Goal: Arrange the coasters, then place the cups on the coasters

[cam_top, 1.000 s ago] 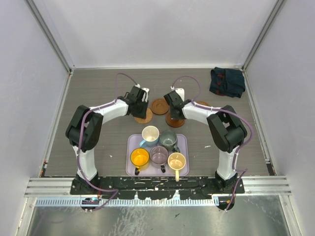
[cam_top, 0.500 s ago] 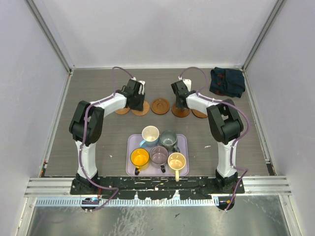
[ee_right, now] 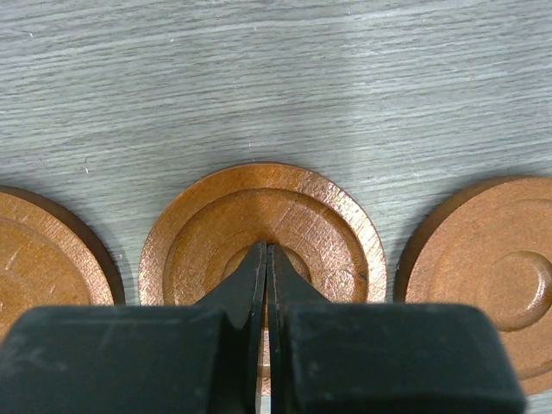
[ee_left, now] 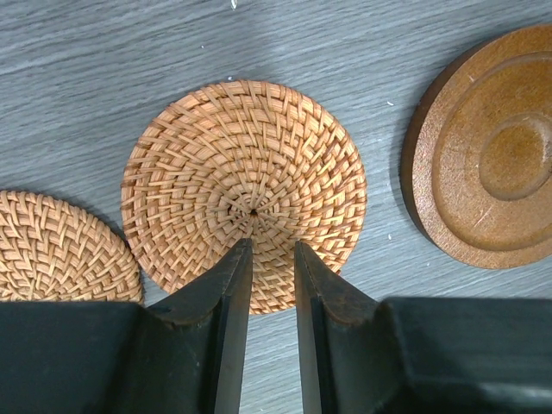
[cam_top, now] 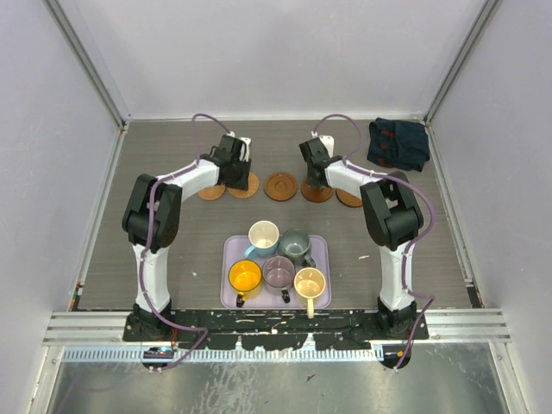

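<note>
At the far side of the table, toward twelve o'clock from the lilac tray, five coasters lie in a row. The left gripper hangs over a woven coaster, jaws narrowly apart, grasping nothing. The right gripper is clenched on nothing, tips over a wooden coaster. A sideways drag could shove either disc into its three or nine o'clock neighbour. Whether the tips touch I can't tell, and the fingers hide each near rim. The cups sit on the tray.
</note>
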Robot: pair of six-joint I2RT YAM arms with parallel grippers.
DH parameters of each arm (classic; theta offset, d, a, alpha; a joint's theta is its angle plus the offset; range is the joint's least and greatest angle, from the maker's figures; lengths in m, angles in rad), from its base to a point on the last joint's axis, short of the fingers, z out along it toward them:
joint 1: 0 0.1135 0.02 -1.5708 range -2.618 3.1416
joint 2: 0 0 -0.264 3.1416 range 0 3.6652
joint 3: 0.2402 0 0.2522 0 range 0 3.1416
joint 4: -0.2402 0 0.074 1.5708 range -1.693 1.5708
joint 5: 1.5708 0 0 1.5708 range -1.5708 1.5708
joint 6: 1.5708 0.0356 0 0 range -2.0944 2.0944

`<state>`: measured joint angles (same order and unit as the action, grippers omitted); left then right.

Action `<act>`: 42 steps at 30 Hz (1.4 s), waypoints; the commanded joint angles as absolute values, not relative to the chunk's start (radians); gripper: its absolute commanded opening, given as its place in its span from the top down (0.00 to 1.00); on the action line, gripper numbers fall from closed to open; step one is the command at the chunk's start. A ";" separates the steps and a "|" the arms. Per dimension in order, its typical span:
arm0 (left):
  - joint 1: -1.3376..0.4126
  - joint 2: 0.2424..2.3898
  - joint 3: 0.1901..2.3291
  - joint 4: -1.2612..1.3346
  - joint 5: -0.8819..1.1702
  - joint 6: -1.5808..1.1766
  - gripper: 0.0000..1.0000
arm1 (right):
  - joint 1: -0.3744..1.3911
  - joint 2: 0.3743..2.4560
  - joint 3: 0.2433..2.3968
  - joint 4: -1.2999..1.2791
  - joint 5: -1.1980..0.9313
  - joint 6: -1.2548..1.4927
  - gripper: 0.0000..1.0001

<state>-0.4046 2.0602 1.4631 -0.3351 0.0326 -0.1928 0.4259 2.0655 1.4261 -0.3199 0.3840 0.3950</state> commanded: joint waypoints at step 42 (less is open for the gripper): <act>-0.336 2.012 1.346 -0.291 0.132 -0.214 0.72 | 0.466 2.115 1.481 -0.338 0.307 0.390 1.00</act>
<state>-0.3401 2.0193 1.3792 -0.2584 0.0856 -0.1986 0.4484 2.0823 1.4544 -0.3214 0.3527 0.3935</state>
